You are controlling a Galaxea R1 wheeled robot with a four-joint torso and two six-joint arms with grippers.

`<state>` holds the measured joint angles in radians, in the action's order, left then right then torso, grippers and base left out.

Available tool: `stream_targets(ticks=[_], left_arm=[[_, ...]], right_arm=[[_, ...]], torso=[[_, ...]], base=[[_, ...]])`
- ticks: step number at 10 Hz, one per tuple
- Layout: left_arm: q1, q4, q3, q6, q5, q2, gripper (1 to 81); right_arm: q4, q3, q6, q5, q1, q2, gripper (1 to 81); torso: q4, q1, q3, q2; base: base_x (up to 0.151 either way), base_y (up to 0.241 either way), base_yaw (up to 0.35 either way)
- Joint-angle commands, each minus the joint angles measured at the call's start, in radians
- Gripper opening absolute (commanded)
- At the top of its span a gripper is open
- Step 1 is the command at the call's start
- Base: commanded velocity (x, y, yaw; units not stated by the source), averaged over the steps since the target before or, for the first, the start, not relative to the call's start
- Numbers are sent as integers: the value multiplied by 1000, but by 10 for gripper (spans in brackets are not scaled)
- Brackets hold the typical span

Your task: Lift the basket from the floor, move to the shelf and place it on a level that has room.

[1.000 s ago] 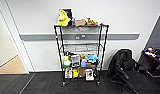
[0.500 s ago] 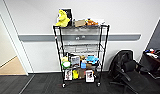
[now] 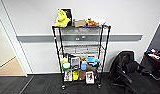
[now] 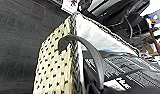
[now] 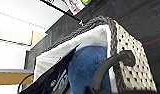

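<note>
The shelf stands dead ahead at twelve o'clock against the white wall, its top tier carrying a yellow plush toy and a brown box, its lower tiers crowded with colourful items. The middle level looks bare. A black office chair sits at about two o'clock, tan wooden flooring at ten.

The basket shows close up at both wrists, above the dark carpet floor: woven beige sides, braided rim, white lining, a dark curved handle at each end. Something blue lies inside. Both pincers are clamped on the basket.
</note>
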<state>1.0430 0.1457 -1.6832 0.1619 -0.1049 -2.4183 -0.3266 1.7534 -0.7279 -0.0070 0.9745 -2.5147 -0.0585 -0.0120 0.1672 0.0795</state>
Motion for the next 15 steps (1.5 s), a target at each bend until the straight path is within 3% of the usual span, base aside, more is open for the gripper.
stream_targets(ticks=[1,9,15], left_arm=[[-109,-14,91,8,-8,30,10],[-109,-15,204,7,-44,105,10],[-109,-29,307,5,-68,160,10]], right_arm=[[-15,-121,-1,61,-121,35,10],[-15,-177,4,73,-118,51,10],[-17,-308,8,105,-118,132,10]], torso=[[0,0,0,0],[0,1,0,0],[0,1,0,0]], base=[[86,0,0],[101,0,0],[104,0,0]])
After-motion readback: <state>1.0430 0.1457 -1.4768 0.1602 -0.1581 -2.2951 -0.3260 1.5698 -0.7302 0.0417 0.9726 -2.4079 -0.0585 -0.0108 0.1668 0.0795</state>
